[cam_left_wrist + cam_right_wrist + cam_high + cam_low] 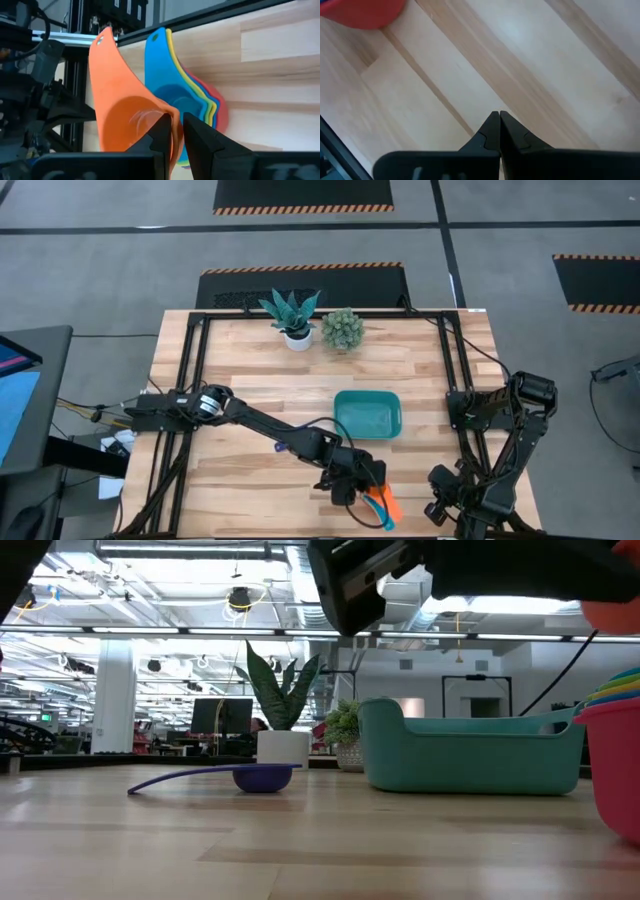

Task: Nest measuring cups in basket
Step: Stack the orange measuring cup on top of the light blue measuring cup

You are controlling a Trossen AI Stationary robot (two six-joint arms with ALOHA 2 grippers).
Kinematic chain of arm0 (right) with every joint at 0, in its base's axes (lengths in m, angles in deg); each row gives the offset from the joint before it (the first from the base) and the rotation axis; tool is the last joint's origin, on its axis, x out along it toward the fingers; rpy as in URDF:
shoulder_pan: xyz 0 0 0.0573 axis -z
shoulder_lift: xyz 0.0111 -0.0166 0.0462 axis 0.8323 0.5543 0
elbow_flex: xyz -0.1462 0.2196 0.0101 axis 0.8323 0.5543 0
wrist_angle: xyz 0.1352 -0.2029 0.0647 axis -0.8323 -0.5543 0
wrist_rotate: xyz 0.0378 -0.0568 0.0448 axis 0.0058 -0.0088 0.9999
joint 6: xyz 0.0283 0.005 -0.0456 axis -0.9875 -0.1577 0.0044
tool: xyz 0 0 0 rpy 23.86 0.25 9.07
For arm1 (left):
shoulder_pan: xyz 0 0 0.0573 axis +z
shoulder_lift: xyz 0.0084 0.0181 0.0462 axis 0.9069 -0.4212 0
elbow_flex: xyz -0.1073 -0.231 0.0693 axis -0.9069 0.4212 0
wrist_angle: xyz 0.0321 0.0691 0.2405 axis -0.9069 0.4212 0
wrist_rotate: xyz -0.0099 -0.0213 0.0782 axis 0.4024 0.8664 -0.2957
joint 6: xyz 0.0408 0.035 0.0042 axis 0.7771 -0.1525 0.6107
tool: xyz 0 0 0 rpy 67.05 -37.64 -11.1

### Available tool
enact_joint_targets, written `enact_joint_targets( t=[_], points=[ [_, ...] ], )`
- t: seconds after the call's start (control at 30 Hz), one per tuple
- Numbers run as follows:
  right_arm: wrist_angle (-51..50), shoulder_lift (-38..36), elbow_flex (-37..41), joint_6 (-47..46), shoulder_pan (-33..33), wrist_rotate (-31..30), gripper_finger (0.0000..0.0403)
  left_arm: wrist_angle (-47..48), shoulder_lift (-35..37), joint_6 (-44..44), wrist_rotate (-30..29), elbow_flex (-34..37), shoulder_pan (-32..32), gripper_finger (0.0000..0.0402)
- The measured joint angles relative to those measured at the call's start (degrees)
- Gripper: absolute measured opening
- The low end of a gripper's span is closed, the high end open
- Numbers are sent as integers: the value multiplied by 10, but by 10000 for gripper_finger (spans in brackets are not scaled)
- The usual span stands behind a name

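Observation:
A nested stack of measuring cups (207, 105), light blue inside yellow, green and red, stands on the table near its front edge, in front of the teal basket (367, 413). The orange cup (117, 115) is held tilted above the stack, handle up. My left gripper (178, 131) hangs over it, closed, its fingers on either side of the orange rim. A dark blue cup (262, 778) rests on its bowl apart from the stack, left of the basket. My right gripper (499, 117) is shut over bare wood at the front right. My left gripper has one finger (161, 134) inside the orange cup and the other outside, astride the rim (175, 116) opposite the handle, slanting down from the table's left. The rim lies against the inner finger. The outer finger touches it too.
Two potted plants (295, 315) (343, 329) stand at the table's far edge. The basket (470, 755) shows nothing above its low walls. Black frame rails run along the left and right sides. Bare wood lies between the dark blue cup (281, 447) and the left edge.

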Motion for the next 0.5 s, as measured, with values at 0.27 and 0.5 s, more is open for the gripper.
enact_joint_targets(
  t=[0.27, 0.5],
  points=[
    [1, 0, 0, 0, 0, 0, 13, -15, 0, -10, 4, 0, 0, 50],
    [2, 0, 0, 0, 0, 2, 13, -17, 0, -26, 19, 0, 0, 88]
  ],
)
